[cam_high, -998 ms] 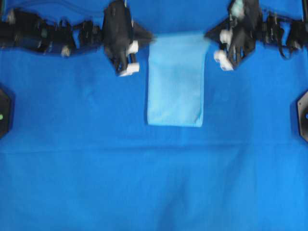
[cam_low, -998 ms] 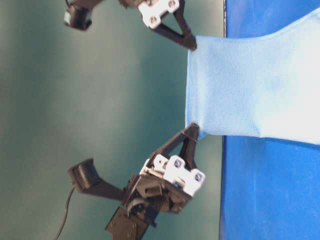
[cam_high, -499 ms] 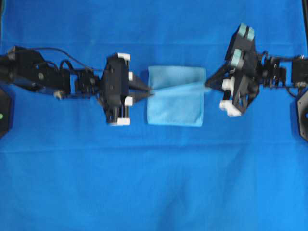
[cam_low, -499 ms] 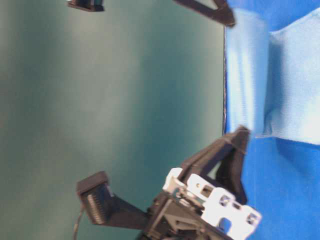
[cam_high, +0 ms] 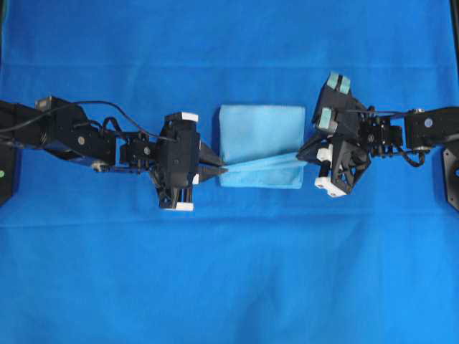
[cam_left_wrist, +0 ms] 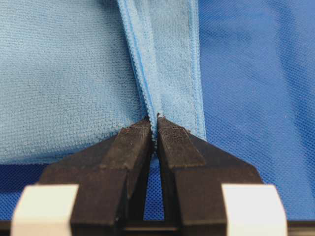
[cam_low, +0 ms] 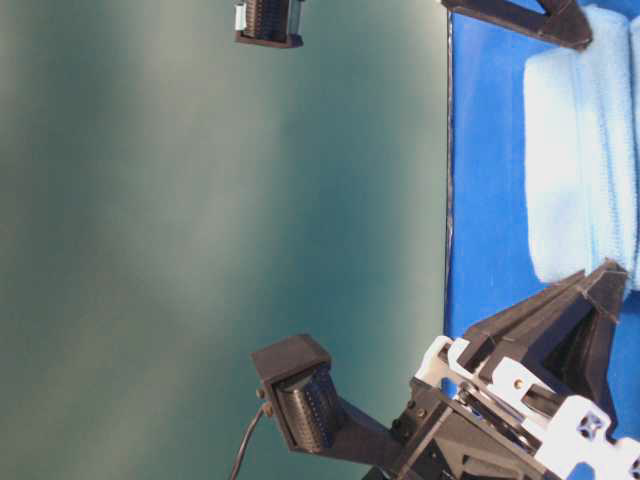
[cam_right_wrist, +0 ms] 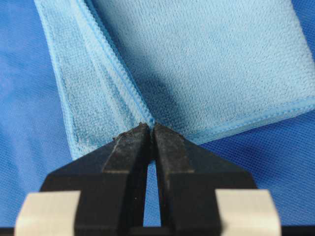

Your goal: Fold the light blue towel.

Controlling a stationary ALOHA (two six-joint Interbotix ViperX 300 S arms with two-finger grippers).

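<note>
The light blue towel [cam_high: 260, 136] lies folded on the royal-blue table cloth at the middle of the overhead view. Its top layer is doubled over toward the near edge, and a raised hem band runs across between the two grippers. My left gripper [cam_high: 219, 170] is shut on the towel's left corner [cam_left_wrist: 156, 114]; the hem is pinched between its black fingertips [cam_left_wrist: 132, 133]. At the right corner [cam_right_wrist: 152, 122] my right gripper [cam_high: 301, 155] is also shut on the hem. The table-level view shows the towel [cam_low: 580, 150] low on the table with both fingertips at its ends.
The darker royal-blue cloth [cam_high: 229, 272] covers the whole table. Both black arms [cam_high: 64, 132] [cam_high: 423, 132] reach in from the sides. Black mounts [cam_high: 452, 168] sit at the left and right table edges. A wrist camera [cam_low: 295, 395] juts out in the table-level view.
Both grippers have carried the towel's far edge from the back of the table toward the near edge and down. The long hanging towel is now doubled into a short rectangle.
</note>
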